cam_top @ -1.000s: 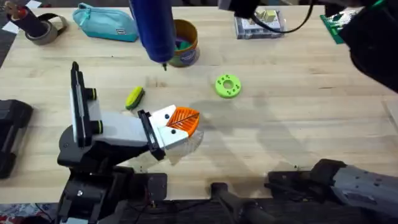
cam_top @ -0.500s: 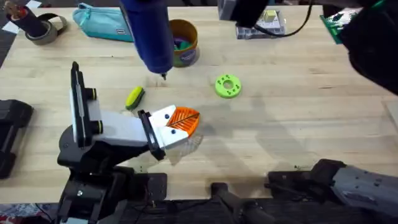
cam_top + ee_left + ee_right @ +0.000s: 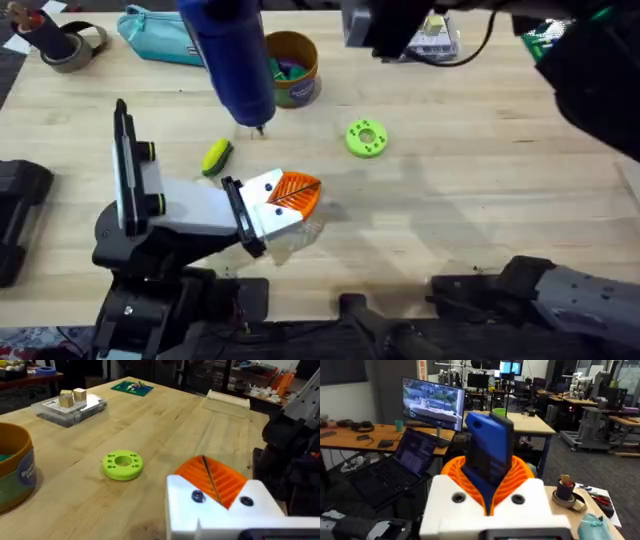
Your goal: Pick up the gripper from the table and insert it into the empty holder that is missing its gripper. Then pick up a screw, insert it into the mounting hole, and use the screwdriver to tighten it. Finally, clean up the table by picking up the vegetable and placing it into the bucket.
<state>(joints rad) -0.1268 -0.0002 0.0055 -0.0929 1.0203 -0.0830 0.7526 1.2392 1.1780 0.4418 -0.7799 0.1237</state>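
Overhead, the screwdriver (image 3: pixel 232 55) is a bright blue pen-shaped tool hanging high over the counter (image 3: pixel 470 200), large and blurred, its dark narrow tip pointing down near the vegetable (image 3: pixel 216 157) and the bucket (image 3: pixel 291 68). The right wrist view shows the right hand (image 3: pixel 487 492) closed on the screwdriver (image 3: pixel 489 455), the blue body clamped between orange ribbed pads (image 3: pixel 520 477) set in white fingers. The left hand (image 3: pixel 290 200) rests low near the front of the counter, its fingers pressed together with nothing between them; the left wrist view shows the same closed orange pads (image 3: pixel 220 480). The vegetable is a small oblong piece, yellow with a green side, lying just beyond the left arm. The bucket is orange-brown with a darker band and stands toward the back, with bits of colour inside. A lime-green disc (image 3: pixel 366 138) with a centre hole lies apart to the right of the vegetable. A teal pouch (image 3: pixel 168 36) and a roll of tape (image 3: pixel 70 45) sit at the back left, and a clear box (image 3: pixel 420 40) at the back. The counter is pale wood. Behind the right hand, the room holds a laptop (image 3: pixel 400 462), monitors and other benches.
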